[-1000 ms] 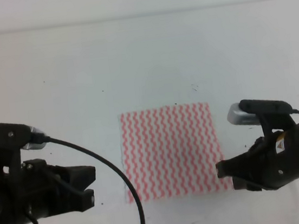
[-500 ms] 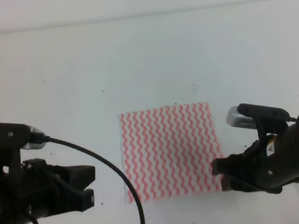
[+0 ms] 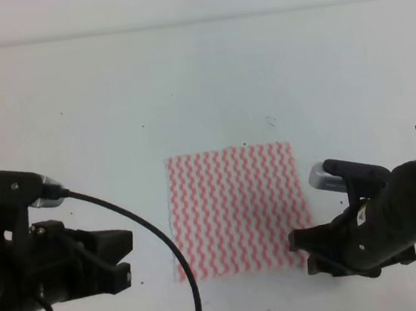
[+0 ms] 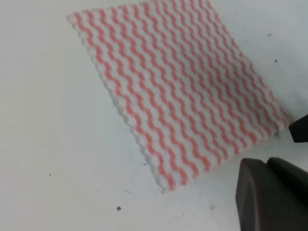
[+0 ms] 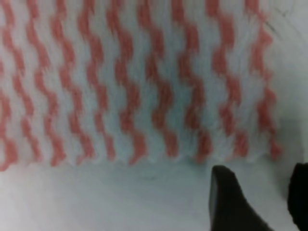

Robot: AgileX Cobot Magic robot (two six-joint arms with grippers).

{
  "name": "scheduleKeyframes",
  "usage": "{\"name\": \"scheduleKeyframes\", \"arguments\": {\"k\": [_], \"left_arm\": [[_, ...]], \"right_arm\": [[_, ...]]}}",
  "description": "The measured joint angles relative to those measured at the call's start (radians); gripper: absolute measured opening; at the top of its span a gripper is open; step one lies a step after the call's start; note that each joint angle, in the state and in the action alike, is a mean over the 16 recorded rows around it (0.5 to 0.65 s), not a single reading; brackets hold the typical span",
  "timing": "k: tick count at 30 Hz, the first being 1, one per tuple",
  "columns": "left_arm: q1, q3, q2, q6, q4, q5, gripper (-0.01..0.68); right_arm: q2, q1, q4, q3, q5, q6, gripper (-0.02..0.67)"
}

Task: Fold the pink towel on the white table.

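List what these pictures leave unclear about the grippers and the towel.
- Right gripper, exterior high view: its own dark body hides whether the tips touch the pink towel.
- Right wrist view: blurred; only two dark fingers show, cut off by the lower edge, apart, near the towel's near right corner.
- Left gripper: left wrist view shows only a dark corner, so its opening is unclear.
- Specks on the white table: too small to identify.
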Motion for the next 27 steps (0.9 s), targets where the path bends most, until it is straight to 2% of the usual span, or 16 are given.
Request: {"name": "scheduleKeyframes", "arguments": {"k": [27], "left_arm": [[0.0,-0.002,0.003,0.003,0.002,-0.001,-0.004]], "right_arm": [[0.055,0.0,0.013,-0.012,-0.088,0.0,0.232]]}}
